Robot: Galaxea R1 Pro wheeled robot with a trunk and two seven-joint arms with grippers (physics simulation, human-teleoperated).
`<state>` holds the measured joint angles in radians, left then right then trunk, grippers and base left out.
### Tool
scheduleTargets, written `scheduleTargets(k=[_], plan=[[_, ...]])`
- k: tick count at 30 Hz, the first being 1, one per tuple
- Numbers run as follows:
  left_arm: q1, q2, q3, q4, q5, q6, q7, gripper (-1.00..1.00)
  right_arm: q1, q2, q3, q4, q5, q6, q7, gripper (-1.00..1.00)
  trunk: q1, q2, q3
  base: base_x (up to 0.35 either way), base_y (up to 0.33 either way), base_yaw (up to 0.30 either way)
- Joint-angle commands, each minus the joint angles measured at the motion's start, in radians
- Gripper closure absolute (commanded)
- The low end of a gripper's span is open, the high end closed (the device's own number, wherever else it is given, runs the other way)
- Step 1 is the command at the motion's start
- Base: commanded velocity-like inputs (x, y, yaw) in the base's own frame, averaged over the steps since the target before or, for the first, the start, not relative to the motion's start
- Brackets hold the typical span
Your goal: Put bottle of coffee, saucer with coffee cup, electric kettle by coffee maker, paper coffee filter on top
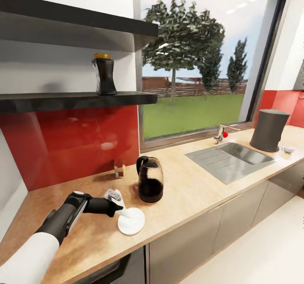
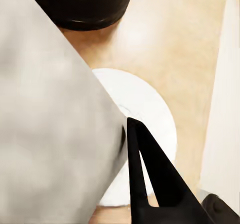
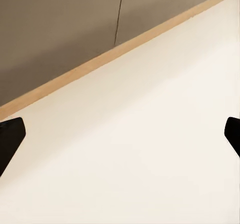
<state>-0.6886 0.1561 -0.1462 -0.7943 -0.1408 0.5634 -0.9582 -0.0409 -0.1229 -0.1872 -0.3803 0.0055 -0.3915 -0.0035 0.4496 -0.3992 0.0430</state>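
Observation:
My left gripper is low over the kitchen countertop, shut on the white paper coffee filter. The filter hangs just over the far left edge of the round white saucer. In the left wrist view the filter looms large beside one black finger, with the saucer below. The glass electric kettle stands just right of the saucer. The bottle of coffee stands on the kitchen shelf. The dark grey coffee maker stands far right. My right gripper is open over the floor.
A steel sink with a tap is set into the worktop between kettle and coffee maker. A small white thing lies by the coffee maker. A small glass jar stands against the red backsplash. Dark cabinets run below.

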Motion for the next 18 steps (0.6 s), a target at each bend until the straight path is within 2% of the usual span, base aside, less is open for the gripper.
scheduleTargets(k=[1, 10, 18], plan=[[0.0, 0.0, -0.001, -0.002, -0.01, 0.0, 0.003, 1.0, -0.001, 0.0, -0.001, 0.001, 0.001, -0.004, 0.0, -1.0, 0.0, -0.001, 0.0, -0.011, -0.265, -0.109], [0.0, 0.0, -0.001, -0.002, -0.01, -0.001, 0.003, 1.0, 0.0, 0.0, -0.001, 0.001, 0.001, -0.004, 0.0, -1.0, 0.0, -0.001, 0.008, -0.06, -0.267, -0.188], [0.001, 0.0, 0.0, -0.002, -0.009, -0.003, 0.003, 1.0, 0.0, 0.0, -0.001, 0.001, 0.001, -0.004, 0.0, -1.0, 0.0, -0.001, 0.015, -0.215, -0.218, -0.207]])
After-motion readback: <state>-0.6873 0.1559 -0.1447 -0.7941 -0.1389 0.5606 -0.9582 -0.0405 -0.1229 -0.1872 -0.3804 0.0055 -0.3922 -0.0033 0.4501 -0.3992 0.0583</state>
